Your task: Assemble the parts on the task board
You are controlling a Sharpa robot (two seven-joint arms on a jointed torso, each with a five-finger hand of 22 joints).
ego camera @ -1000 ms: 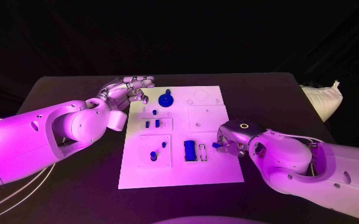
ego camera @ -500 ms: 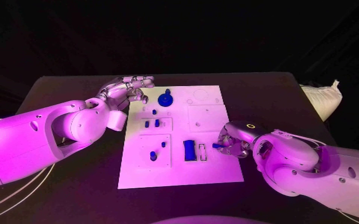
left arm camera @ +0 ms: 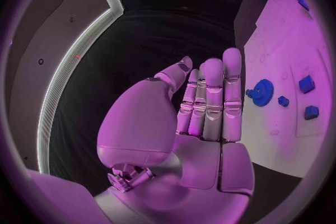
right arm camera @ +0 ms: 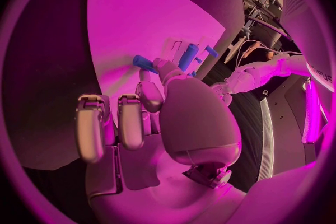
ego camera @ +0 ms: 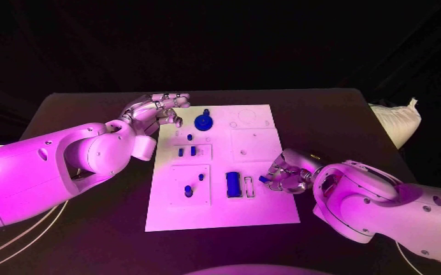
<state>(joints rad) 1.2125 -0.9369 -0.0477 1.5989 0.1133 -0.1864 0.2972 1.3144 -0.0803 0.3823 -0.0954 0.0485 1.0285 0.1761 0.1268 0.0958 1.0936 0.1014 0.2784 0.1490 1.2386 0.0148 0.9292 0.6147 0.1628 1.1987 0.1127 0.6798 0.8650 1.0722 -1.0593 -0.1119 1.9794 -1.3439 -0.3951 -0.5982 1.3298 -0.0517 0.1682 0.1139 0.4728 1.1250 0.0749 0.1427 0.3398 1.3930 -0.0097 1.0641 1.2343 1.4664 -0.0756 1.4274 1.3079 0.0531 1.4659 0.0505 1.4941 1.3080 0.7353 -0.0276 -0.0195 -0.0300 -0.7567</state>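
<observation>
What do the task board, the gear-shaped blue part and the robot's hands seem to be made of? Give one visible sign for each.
Task board: probably matte plastic; flat, white, no glare.
Gear-shaped blue part: likely moulded or printed plastic; uniform colour, crisp teeth in the left wrist view.
Left hand and right hand: seemingly metal with a satin sheen, though plastic cannot be ruled out.

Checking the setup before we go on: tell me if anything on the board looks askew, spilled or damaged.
Nothing stands out. The task board lies flat on the table with its blue parts, gear included, sitting neatly. The right hand pinches a small blue part beside the narrow slot; the left hand hovers open at the board's far corner.
</observation>
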